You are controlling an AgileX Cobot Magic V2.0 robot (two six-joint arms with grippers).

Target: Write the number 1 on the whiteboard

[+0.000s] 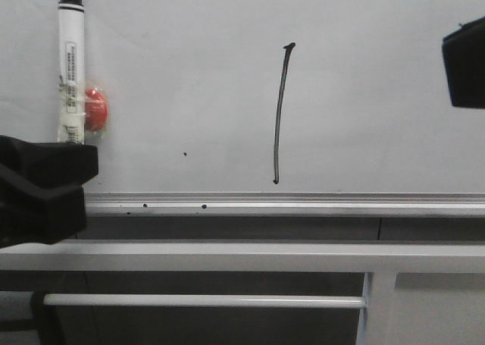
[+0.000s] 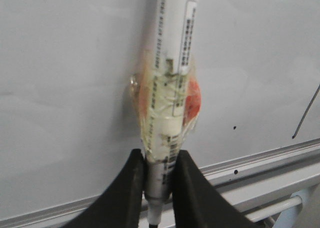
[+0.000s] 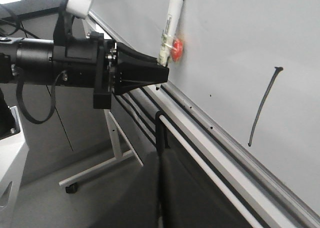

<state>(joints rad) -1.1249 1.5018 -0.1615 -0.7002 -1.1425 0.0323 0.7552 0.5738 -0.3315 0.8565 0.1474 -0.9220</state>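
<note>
The whiteboard (image 1: 364, 95) filled the front view, pale and flat, its silver rail (image 1: 303, 203) running along the lower edge just beyond the left gripper (image 1: 72, 144). Below that rail a grey metal frame (image 1: 227, 255) and a white crossbar (image 1: 204, 301) sat under the board. In the right wrist view a grey floor and the foot of the board's stand (image 3: 95, 170) showed beneath the left arm (image 3: 45, 62).

The right gripper (image 1: 464, 63) was only a dark block at the edge of the front view, well apart from the left one; whether its jaws were apart or together could not be told.

The left gripper was clamped tight on a white marker (image 1: 70, 72), which rose upright out of its fingers (image 2: 125, 188), black end uppermost. Clear tape bound a small red piece (image 1: 97, 108) to the marker just above the claw.

The number 1 (image 1: 280, 114) stood on the board well off to the left claw's right side, a thin black stroke, nothing between them but bare board and a few black specks (image 1: 185, 154).
</note>
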